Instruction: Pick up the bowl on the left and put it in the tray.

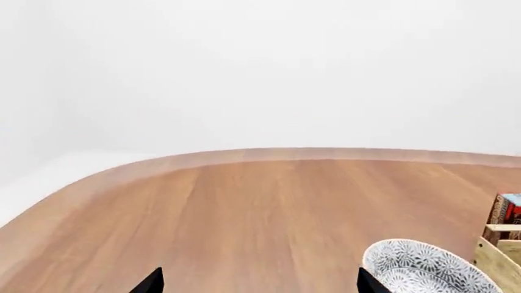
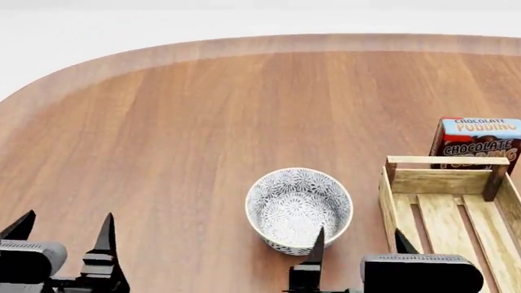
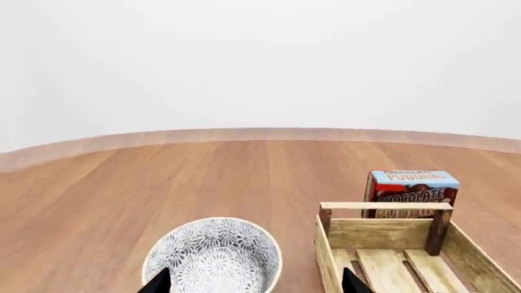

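The bowl [image 2: 299,210] stands upright on the table [image 2: 187,122], just left of the tray [image 2: 391,201] and apart from it by a narrow strip of wood, with nothing in it. The right gripper [image 2: 357,243] sits nearest: in the head view its left fingertip overlaps the bowl's near rim while its other tip points at the tray's left edge, so the bowl lies ahead and slightly left of that hand. Its jaws stand spread with nothing between them. The left gripper [image 2: 63,227] is well apart to the left, also spread and empty, and the bowl lies ahead and to its right. In the right wrist view the bowl [image 3: 213,259] fills the space just inside the left tip. My judgement is that the right arm has the shorter reach, needing a small shift left and down to straddle the rim; the tray's long axis runs away from the robot, beside the pudding box [image 2: 479,141]
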